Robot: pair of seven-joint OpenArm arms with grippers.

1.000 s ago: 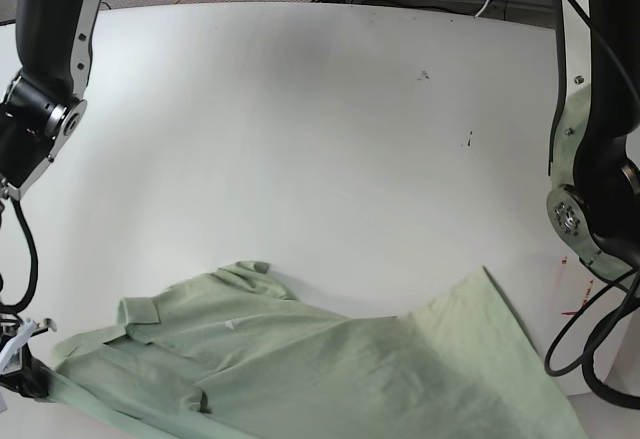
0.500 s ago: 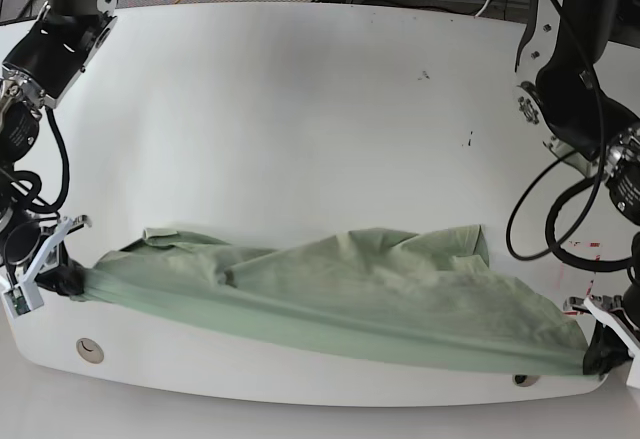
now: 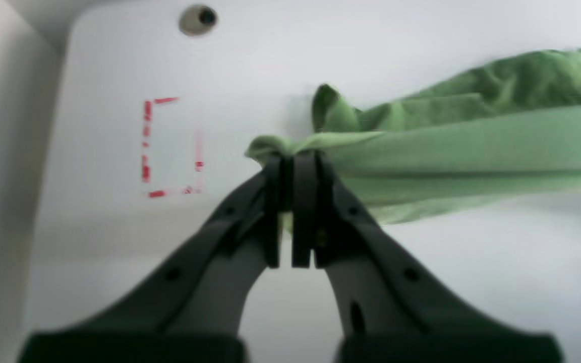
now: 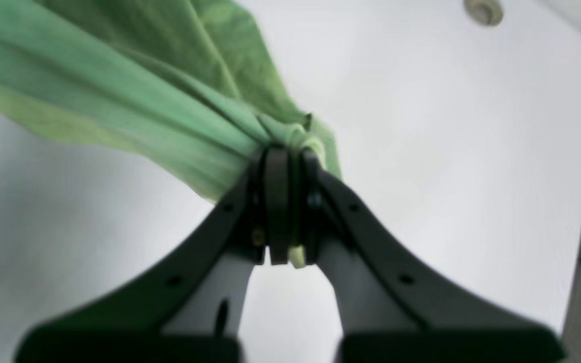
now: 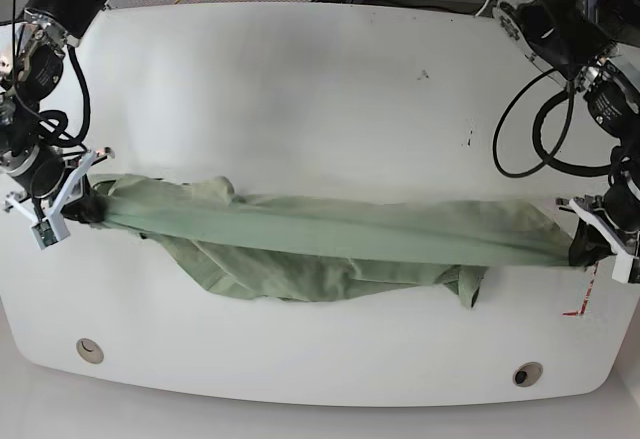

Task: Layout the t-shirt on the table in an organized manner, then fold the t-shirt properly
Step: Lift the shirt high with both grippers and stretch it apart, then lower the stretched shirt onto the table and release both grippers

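Glossy white tabletop (image 5: 320,79) | t-shirt (image 5: 330,244): taut band across the middle, lower fabric bunched | left hand (image 5: 592,246), right hand (image 5: 72,202): each clamped on one end | layout unfinished, folding pending

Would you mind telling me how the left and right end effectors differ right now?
The left end effector sits near the red marking at the base view's right; the right end effector sits at that view's left, no marking nearby. The left one is slightly nearer the table's front edge. Both are shut on the t-shirt, stretching it between them.
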